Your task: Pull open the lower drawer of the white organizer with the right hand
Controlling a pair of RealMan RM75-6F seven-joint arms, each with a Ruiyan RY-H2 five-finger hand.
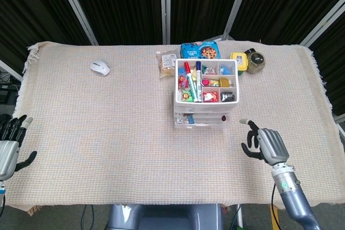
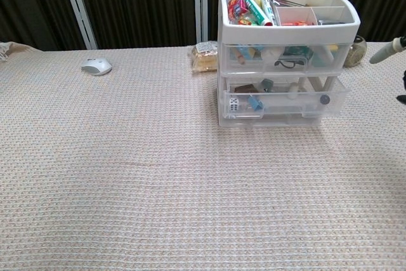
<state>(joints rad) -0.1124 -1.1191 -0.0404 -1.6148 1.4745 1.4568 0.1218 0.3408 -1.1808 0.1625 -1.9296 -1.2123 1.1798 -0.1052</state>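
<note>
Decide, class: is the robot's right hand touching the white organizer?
Apart. The head view shows bare tablecloth between the right hand and the white organizer; the chest view shows only a fingertip at the right edge.
</note>
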